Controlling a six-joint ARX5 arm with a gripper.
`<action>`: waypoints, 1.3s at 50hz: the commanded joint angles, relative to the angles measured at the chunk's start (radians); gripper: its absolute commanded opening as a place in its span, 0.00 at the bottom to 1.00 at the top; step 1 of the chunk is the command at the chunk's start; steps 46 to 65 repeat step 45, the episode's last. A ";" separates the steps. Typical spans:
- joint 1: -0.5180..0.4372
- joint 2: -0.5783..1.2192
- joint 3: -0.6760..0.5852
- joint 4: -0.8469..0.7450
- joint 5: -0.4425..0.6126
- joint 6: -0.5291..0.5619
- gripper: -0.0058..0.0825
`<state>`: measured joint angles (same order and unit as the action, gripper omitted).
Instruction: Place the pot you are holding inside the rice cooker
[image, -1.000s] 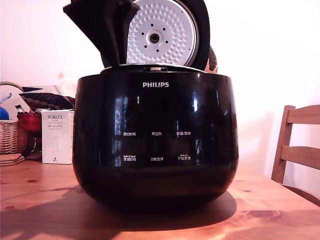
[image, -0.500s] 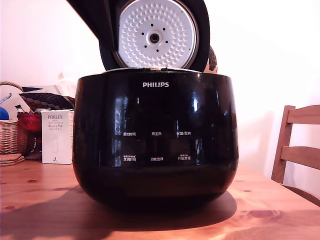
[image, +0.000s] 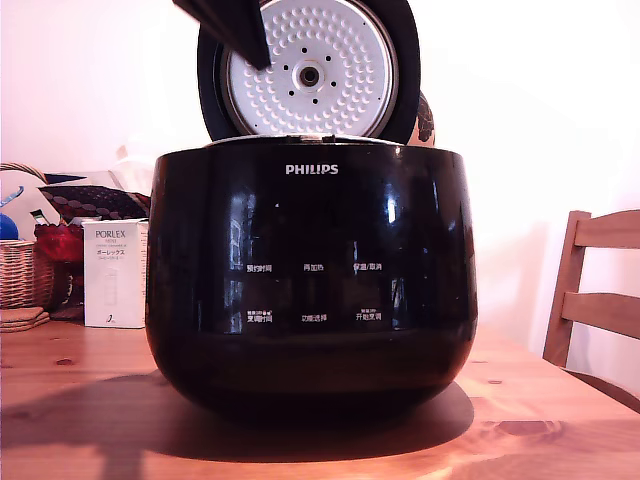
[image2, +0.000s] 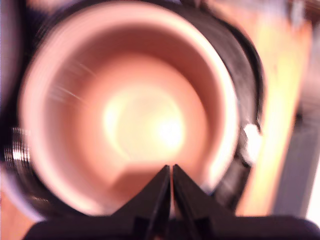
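Observation:
The rice cooker (image: 310, 270) is a large glossy black body with a white PHILIPS logo. It stands on the wooden table with its lid (image: 310, 70) up, showing a dimpled white inner plate. In the exterior view the cooker's wall hides the pot. The blurred wrist view looks straight down into the pot (image2: 130, 120), a round copper-pink hollow inside the cooker's black ring (image2: 245, 75). My gripper (image2: 171, 170) hangs above the opening, its fingers shut together with nothing between them. In the exterior view my gripper (image: 258, 55) is a dark wedge in front of the lid.
On the exterior view's left stand a white PORLEX box (image: 113, 272), a wicker basket (image: 20, 275) and other clutter behind the cooker. A wooden chair (image: 600, 290) is at the exterior view's right edge. Bare table (image: 80, 400) lies in front of the cooker.
My gripper has risen from just above the cooker's rim to the top of the exterior view. The cooker and its lid have not moved.

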<state>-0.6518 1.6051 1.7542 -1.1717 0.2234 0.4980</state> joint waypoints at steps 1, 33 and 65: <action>0.026 -0.061 0.002 0.026 0.024 -0.040 0.04; 0.275 -0.273 0.002 0.044 -0.053 -0.151 0.04; 0.318 -0.291 0.002 0.043 -0.076 -0.151 0.04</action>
